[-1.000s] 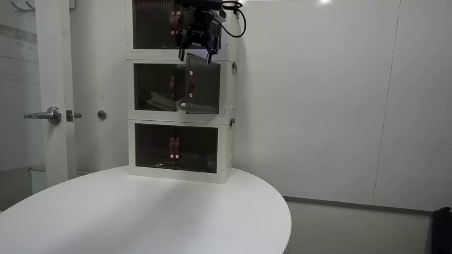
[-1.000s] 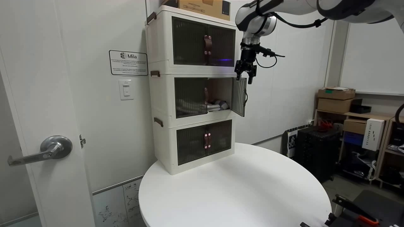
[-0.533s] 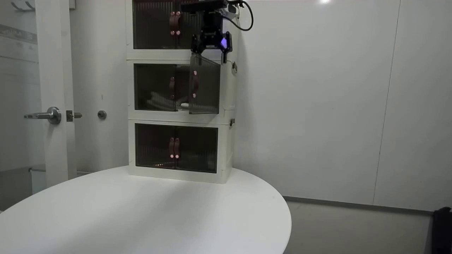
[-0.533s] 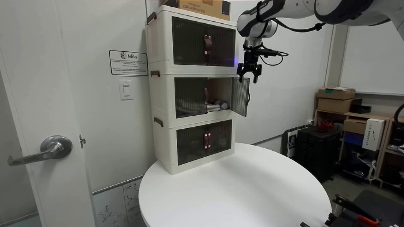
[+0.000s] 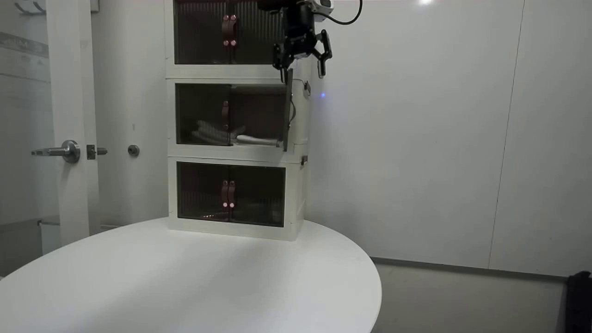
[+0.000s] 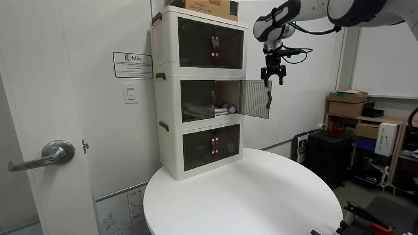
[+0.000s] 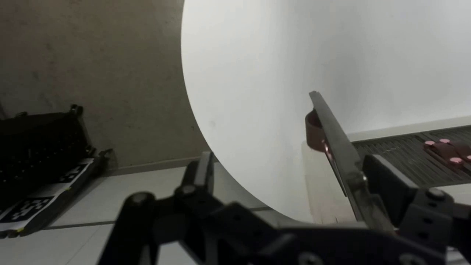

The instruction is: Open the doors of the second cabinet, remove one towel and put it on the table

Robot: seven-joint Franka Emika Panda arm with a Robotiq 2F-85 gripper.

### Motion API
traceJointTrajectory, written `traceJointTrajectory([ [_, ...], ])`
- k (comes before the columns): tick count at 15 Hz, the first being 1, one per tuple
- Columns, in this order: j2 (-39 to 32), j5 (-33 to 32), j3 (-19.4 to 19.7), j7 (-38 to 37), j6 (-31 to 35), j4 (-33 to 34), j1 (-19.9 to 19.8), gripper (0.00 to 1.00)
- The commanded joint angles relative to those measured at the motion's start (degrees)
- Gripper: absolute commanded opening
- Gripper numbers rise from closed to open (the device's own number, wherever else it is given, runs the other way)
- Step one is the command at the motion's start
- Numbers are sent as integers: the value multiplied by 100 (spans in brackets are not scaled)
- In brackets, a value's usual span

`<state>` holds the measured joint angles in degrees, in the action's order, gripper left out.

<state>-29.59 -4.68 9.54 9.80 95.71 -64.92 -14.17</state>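
The second cabinet (image 6: 196,126) is the middle of three stacked white units. Its left door (image 6: 197,101) is closed, while the right door (image 6: 256,99) stands swung far out, almost edge-on in an exterior view (image 5: 287,115). Inside the uncovered half lies a folded pale towel (image 5: 254,139), with checkered cloth (image 6: 230,108) beside it. My gripper (image 5: 303,78) is open, pointing down at the door's top outer corner. In the wrist view the door's upper edge (image 7: 336,138) runs between the widely spread fingers, against or very near the right finger (image 7: 386,187). The round white table (image 6: 245,202) carries the stack.
Upper and lower units have closed dark doors (image 6: 210,42) with leather handles. A cardboard box (image 6: 212,9) sits on top of the stack. A white wall (image 5: 416,138) stands behind. Shelves with boxes (image 6: 347,101) and a black case (image 6: 326,156) are further off.
My open gripper has moved to the right in both exterior views. The right door has swung further outward with it, uncovering more of the compartment and the towel.
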Motion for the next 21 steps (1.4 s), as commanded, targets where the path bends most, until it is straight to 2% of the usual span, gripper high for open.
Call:
traceJointTrajectory([
  [1, 20, -202, 17, 660, -206, 168, -92, 100],
  [4, 300, -46, -85, 1177, -153, 65, -102, 100],
  [7, 931, 183, -267, 1731, -239, -187, -64, 100],
  [14, 2166, 544, -560, 1541, -507, -498, 187, 100],
  [18, 2060, 691, -770, 1434, -439, -687, 382, 100],
  [21, 1701, 552, -903, 919, 485, -956, 591, 100],
])
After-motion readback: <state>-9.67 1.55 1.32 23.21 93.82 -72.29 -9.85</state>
